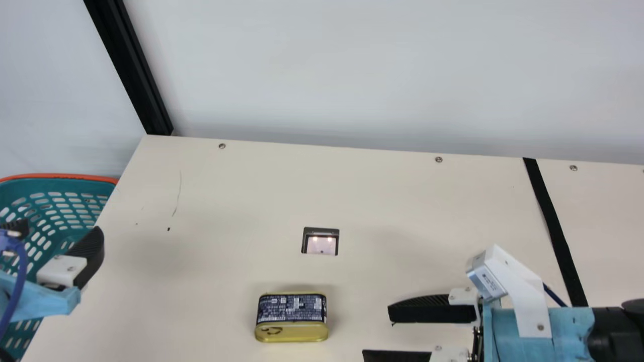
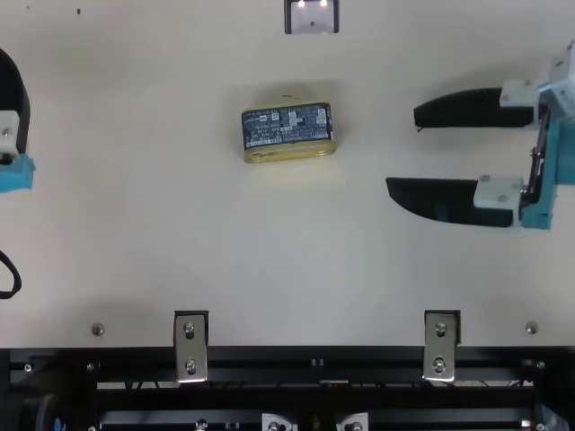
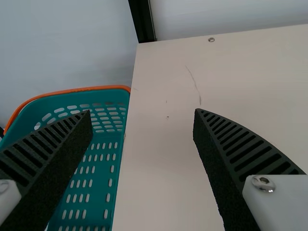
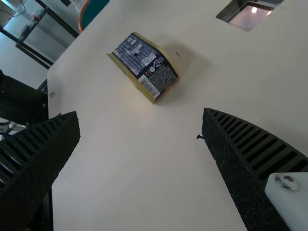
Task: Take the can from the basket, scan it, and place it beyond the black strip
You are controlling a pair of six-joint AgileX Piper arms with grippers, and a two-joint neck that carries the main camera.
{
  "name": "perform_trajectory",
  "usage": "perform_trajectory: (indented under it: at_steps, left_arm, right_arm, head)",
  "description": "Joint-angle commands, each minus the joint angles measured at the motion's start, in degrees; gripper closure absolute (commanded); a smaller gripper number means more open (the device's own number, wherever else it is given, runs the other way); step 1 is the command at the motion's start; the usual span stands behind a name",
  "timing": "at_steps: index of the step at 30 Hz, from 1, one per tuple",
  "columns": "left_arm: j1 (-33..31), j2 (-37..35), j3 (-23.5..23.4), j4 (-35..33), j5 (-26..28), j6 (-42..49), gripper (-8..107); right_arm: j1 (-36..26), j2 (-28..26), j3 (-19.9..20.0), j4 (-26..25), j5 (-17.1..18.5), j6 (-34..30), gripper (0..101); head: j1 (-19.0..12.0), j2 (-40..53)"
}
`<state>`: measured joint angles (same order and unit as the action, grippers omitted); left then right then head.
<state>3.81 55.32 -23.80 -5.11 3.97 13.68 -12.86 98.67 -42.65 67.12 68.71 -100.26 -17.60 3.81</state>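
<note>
- Main view: the can (image 1: 291, 317) rests on the bench (image 1: 211, 191), just to the near side of the scanner window (image 1: 321, 242) and slightly left of it. This position, between the two arms, probably serves as a transfer point within reach of either.
- Main view: the right gripper (image 1: 376, 332) is to the right of the can. Its fingers are open, hold nothing and point left, presumably so that they can close on the can's two long sides.
- Main view: the black strip (image 1: 553, 226) runs from near to far at the right. The can is left of it, so placement beyond the strip remains to be done.
- Top view: the open right fingers are apart from the can, which lies slightly skewed. A small wrist correction may be required for a square grip.
- Left wrist view: the left gripper (image 3: 142, 113) is open and empty, one finger over the basket (image 3: 77, 90), the other over the bench. This leaves the scanning area unobstructed.
- Right wrist view: the can's printed side is exposed; its code probably must be turned towards the window.
</note>
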Motion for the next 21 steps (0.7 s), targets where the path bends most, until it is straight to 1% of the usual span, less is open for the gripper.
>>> perform_trajectory:
  at_steps: [1,5,10,15,21]
  left_arm:
    - [0.0,0.0,0.0,0.0,0.0,0.0,9]
    - [0.0,0.0,0.0,0.0,0.0,0.0,9]
    - [0.0,0.0,0.0,0.0,0.0,0.0,9]
    - [0.0,0.0,0.0,0.0,0.0,0.0,9]
    - [0.0,0.0,0.0,0.0,0.0,0.0,9]
  right_arm:
    - [0.0,-0.7,-0.9,-1.2,-0.5,0.7,0]
    - [0.9,-2.1,-3.4,-3.5,-1.0,2.3,0]
    - [4.0,-4.2,-7.9,-6.9,-1.4,5.2,0]
    - [8.9,-5.7,-13.6,-10.6,-1.2,8.9,0]
    - [15.3,-5.8,-21.5,-15.6,-0.3,14.1,0]
  head:
    - [-0.2,0.8]
    - [-0.2,0.8]
    - [-0.2,0.8]
    - [-0.2,0.8]
    - [-0.2,0.8]
